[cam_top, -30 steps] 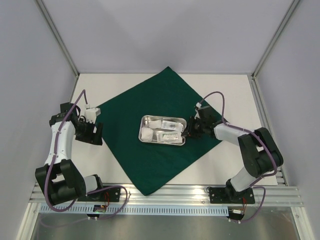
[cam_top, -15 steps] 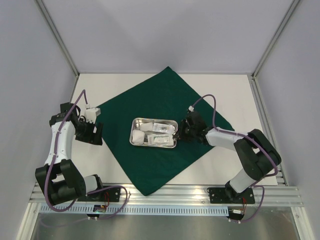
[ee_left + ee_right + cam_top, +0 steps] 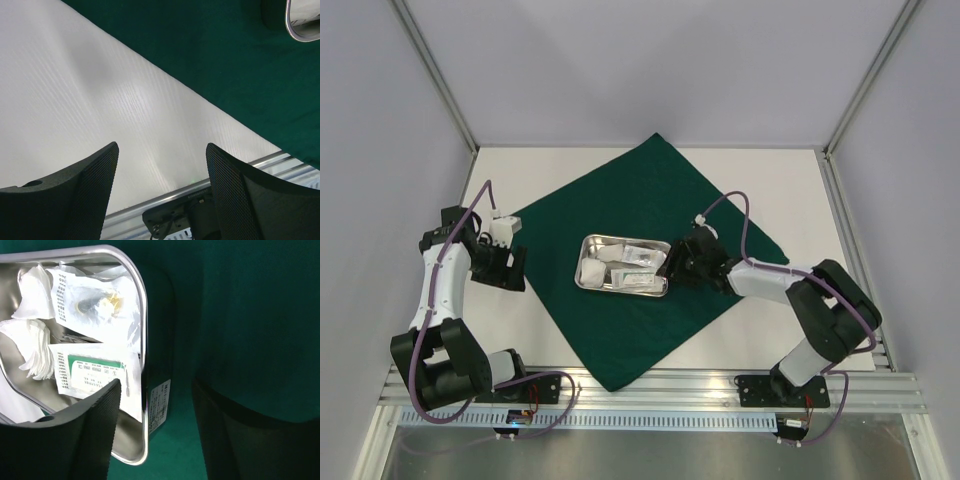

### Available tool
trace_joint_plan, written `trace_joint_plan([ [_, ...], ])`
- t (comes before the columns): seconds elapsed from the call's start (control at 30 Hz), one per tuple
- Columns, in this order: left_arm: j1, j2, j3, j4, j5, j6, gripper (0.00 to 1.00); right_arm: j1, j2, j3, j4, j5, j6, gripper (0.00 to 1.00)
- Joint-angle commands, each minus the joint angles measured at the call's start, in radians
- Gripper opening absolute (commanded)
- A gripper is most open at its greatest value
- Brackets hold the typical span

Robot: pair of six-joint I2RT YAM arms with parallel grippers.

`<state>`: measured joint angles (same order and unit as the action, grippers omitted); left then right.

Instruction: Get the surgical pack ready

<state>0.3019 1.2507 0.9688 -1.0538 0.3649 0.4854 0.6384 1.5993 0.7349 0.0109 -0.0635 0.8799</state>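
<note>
**Tray loaded and on the cloth; wrapping not yet begun**

Nearest the arm bases, one corner of the large dark green cloth (image 3: 620, 375) reaches the table's front edge. The cloth lies flat and fully spread as a diamond on the white table (image 3: 780, 190), with no edge folded.

The left pincer (image 3: 162, 147) hangs over bare table just off the cloth's left edge. Its jaws are apart and hold nothing; the cloth begins ahead of it and to its right.

The right pincer (image 3: 157, 385) sits low at the small shiny steel tray (image 3: 142, 300). Its jaws are apart and straddle the tray's right wall, one finger inside and one outside. There is a gap on each side, so nothing is clamped.

Inside the tray, left of that pincer, lie crumpled white gauze (image 3: 35, 340) and clear plastic pouches (image 3: 95, 305) with printed labels. I cannot pick out loose instruments.

The tray stands near the cloth's middle, so loading and placing look done. Folding the four corners over it into a bundle appears to be all that remains.
</note>
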Motion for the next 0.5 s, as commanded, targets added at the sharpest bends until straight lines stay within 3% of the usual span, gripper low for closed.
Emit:
trace_joint_plan([
  [0.0, 0.000, -0.023, -0.001, 0.015, 0.006, 0.018, 0.80, 0.024, -0.073, 0.009, -0.006, 0.097, -0.005, 0.65],
  [0.1, 0.000, -0.028, 0.001, 0.012, -0.017, 0.016, 0.79, 0.061, -0.187, 0.018, -0.115, 0.229, -0.077, 0.85],
  [0.2, 0.002, -0.045, 0.001, 0.005, -0.029, 0.013, 0.80, 0.096, -0.298, 0.079, -0.241, 0.332, -0.190, 1.00],
  [0.33, 0.000, -0.069, 0.004, -0.021, -0.030, 0.013, 0.80, 0.185, -0.427, 0.138, -0.345, 0.450, -0.422, 1.00],
  [0.47, 0.000, -0.123, -0.001, -0.066, -0.046, 0.025, 0.81, 0.412, -0.574, 0.121, -0.328, 0.524, -0.662, 1.00],
])
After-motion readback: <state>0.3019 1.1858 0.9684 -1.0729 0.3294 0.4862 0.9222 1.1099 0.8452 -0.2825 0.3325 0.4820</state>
